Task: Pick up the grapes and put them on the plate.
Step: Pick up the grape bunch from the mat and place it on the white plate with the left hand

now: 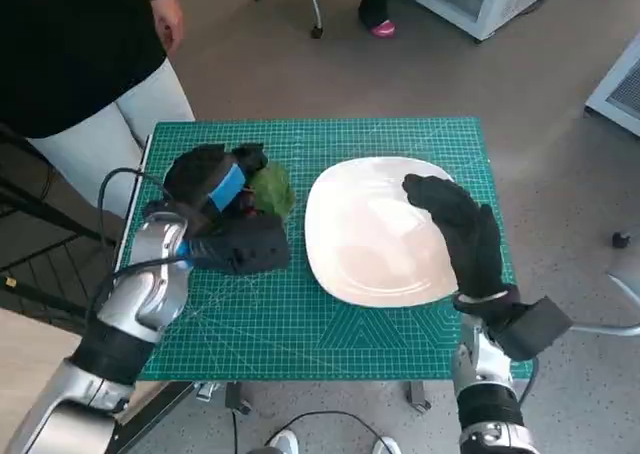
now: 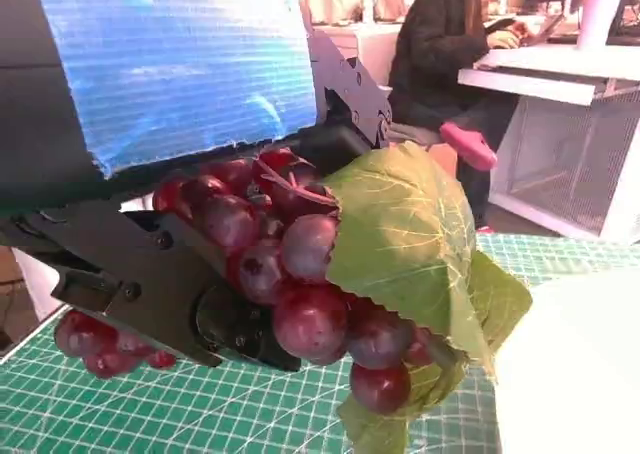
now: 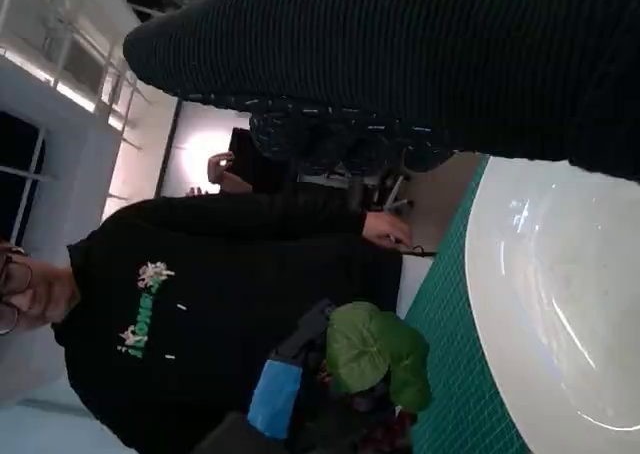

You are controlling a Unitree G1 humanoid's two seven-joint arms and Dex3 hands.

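At the left of the green mat, the left hand is closed around the grapes, a dark red bunch with a green leaf spread over its plate-facing side; it sits just beside the plate's left rim, lifted off the mat. The bunch looks soft and loosely jointed, likely to shed berries if squeezed hard, so a hold across its thick middle near the stem seems safest. The stem itself is hidden by fingers and leaf. Right of that, the white plate lies bare, and the right hand hovers over its right edge, fingers loosely extended, holding nothing.
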